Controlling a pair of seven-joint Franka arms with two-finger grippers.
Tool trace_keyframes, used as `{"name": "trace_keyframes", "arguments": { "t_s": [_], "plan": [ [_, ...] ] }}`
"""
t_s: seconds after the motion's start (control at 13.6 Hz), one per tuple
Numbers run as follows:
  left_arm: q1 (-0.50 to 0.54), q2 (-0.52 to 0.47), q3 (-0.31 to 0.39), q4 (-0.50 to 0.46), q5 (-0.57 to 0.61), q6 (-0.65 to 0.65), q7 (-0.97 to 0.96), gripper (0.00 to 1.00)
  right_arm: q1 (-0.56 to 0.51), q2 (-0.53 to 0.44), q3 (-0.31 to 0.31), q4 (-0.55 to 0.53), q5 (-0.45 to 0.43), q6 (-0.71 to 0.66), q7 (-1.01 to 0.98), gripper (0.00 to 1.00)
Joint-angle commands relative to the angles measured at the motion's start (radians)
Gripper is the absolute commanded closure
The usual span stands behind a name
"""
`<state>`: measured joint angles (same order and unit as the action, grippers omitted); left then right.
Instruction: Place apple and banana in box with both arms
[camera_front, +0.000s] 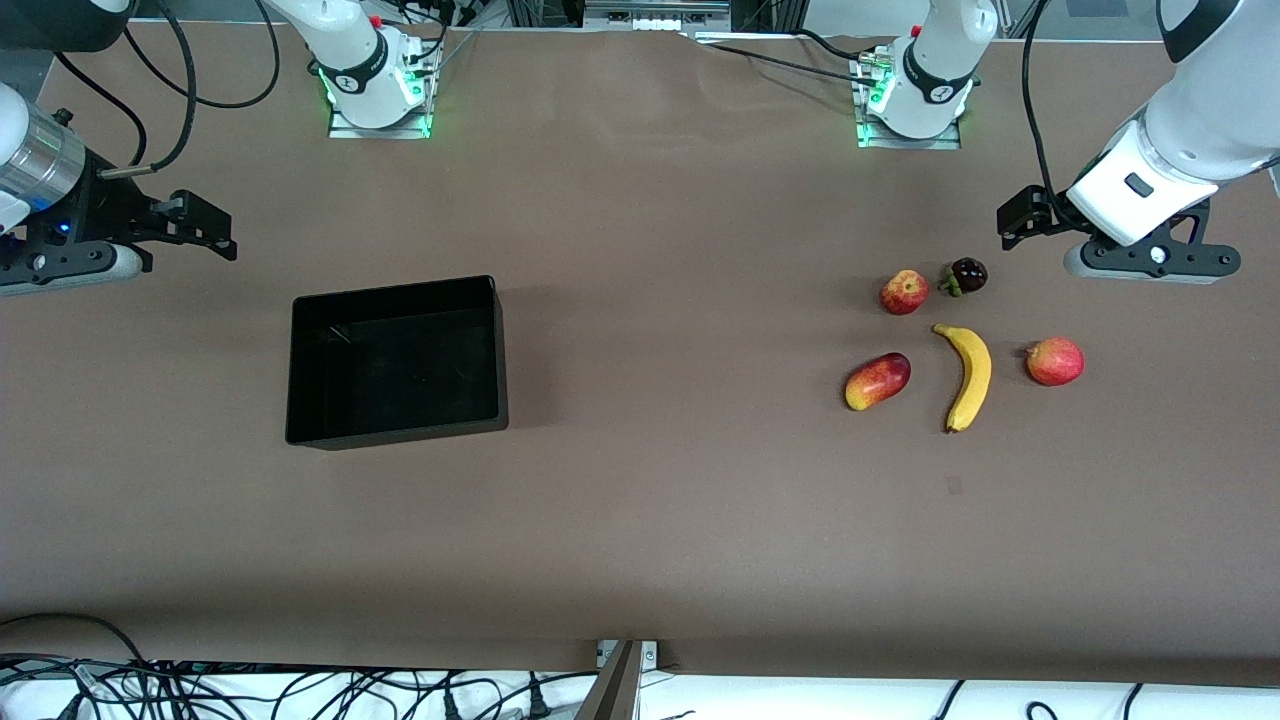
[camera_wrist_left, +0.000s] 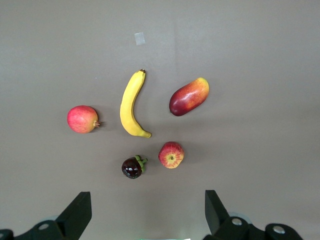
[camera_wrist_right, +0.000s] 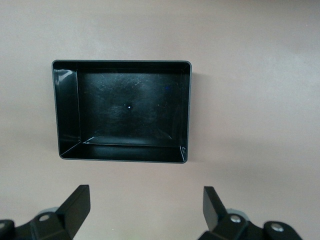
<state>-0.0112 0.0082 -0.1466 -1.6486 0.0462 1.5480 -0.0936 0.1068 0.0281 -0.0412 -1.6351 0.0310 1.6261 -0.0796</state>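
The apple (camera_front: 904, 292), red with yellow streaks, lies on the brown table toward the left arm's end; it also shows in the left wrist view (camera_wrist_left: 171, 154). The yellow banana (camera_front: 966, 375) lies nearer the front camera than the apple, and appears in the left wrist view (camera_wrist_left: 132, 106). The black box (camera_front: 300, 370) stands empty toward the right arm's end, seen in the right wrist view (camera_wrist_right: 67, 110). My left gripper (camera_wrist_left: 148, 215) is open and empty, up over the table beside the fruit (camera_front: 1150, 265). My right gripper (camera_wrist_right: 146, 210) is open and empty, up over bare table beside the box (camera_front: 60, 270).
A dark mangosteen (camera_front: 966, 275) lies beside the apple. An oval red-and-yellow mango (camera_front: 878, 381) and a plain red round fruit (camera_front: 1055, 361) flank the banana. A small tape patch (camera_front: 953, 486) lies nearer the front camera. Both arm bases stand along the table's edge farthest from the front camera.
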Motion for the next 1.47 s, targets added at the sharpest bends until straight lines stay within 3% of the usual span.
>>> {"name": "trace_keyframes", "arguments": {
  "t_s": [0.0, 0.88, 1.4],
  "plan": [
    [-0.003, 0.039, -0.004, 0.065, 0.024, -0.025, 0.002, 0.0, -0.019, 0.001, 0.02, 0.021, -0.02, -0.025, -0.011, 0.0],
    [-0.003, 0.042, -0.002, 0.076, 0.024, -0.025, -0.009, 0.0, -0.024, 0.012, 0.004, -0.011, -0.031, -0.022, -0.068, 0.0],
    [-0.007, 0.045, -0.005, 0.082, 0.026, -0.025, -0.009, 0.0, -0.027, 0.047, -0.025, -0.217, -0.039, 0.208, -0.1, 0.0]
  ]
}}
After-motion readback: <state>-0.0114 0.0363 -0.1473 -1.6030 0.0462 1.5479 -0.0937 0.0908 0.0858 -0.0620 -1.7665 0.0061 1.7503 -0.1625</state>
